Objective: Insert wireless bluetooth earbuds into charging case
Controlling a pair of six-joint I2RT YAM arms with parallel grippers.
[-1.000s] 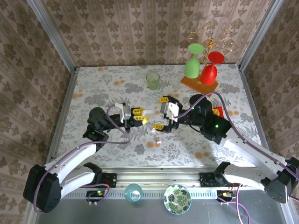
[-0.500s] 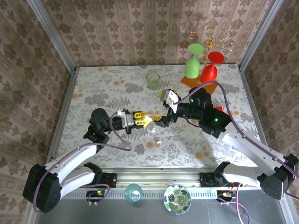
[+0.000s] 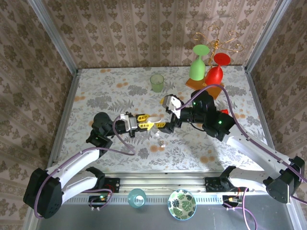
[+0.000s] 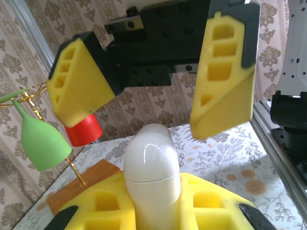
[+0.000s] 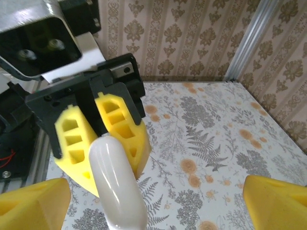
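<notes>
Two arms meet over the middle of the flowered surface (image 3: pixel 96 91) in the top view. The left gripper (image 3: pixel 147 122) has its jaws clamped on a white charging case (image 3: pixel 154 118), held clear of the surface. The right gripper (image 3: pixel 162 120) faces it, jaws spread and level with the case's free end. Tiny pale earbuds (image 3: pixel 162 143) lie on the surface just below them, apart from both grippers. A green cup (image 3: pixel 157 82) stands farther back.

From the left wrist, the charging case (image 4: pixel 152 177) stands up between the left gripper's (image 4: pixel 153 208) yellow pads. The right gripper (image 4: pixel 151 122) hangs beyond it, one pad on either side of the rounded tip, neither touching.

From the right wrist, the case (image 5: pixel 117 187) points toward the camera, its far end pinched by the left gripper (image 5: pixel 98 139). The right gripper's (image 5: pixel 153 203) own pads sit wide apart in the lower corners.
</notes>
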